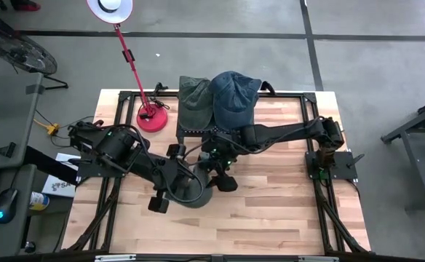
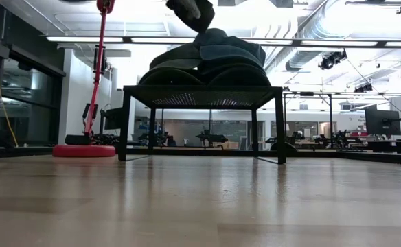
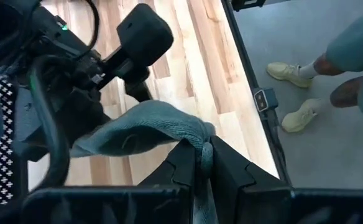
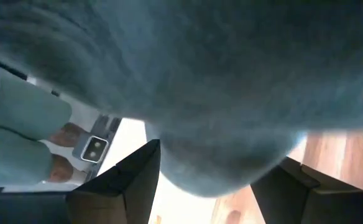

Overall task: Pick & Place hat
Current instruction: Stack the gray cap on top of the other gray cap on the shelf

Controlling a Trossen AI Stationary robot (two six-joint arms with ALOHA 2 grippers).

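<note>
Rack (image 1: 185,132) at table's (image 1: 271,211) far edge carries two hats (image 1: 220,98) (stacked there). Grey hat (image 1: 191,191) mid-table, pinched in closed left gripper (image 3: 200,163); placing likely pending. Right gripper (image 4: 206,180) partly open around its fabric.

The left arm reaches from the left side toward the middle of the desk, its left pincer (image 3: 201,163) closed, with grey-green cloth pinched between the fingers (image 3: 183,165). The right arm stretches from the right side across to the middle, its right pincer (image 4: 215,180) partly open, the two fingers (image 4: 135,174) standing some way apart.
</note>
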